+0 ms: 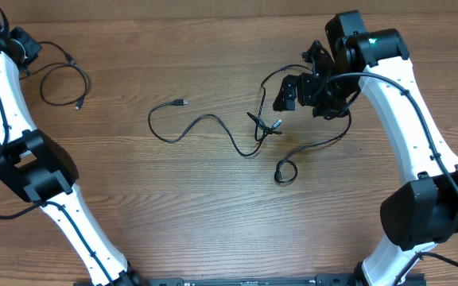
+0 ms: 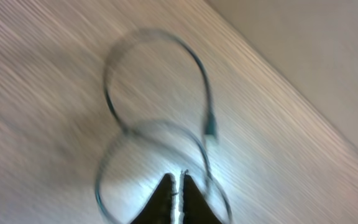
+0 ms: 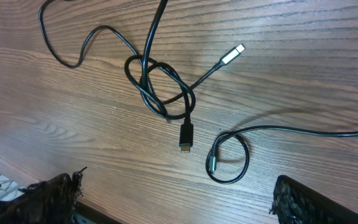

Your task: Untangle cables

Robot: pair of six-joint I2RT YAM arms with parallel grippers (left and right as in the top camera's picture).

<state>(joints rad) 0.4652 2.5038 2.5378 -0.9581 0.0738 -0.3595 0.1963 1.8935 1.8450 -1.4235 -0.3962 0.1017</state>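
Right gripper, fingers spread wide, hovers above the knotted black cables mid-table. Left gripper, fingers together, is over one separated cable loop at the far-left corner. That knot looks not yet undone.

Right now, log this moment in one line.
left end effector: shut, beside separated cable | right end effector: open, near knot | knot: tied

table: brown wood grain, beneath the right pincer and left pincer | pale plain surface: past table edge, upper right of left pincer
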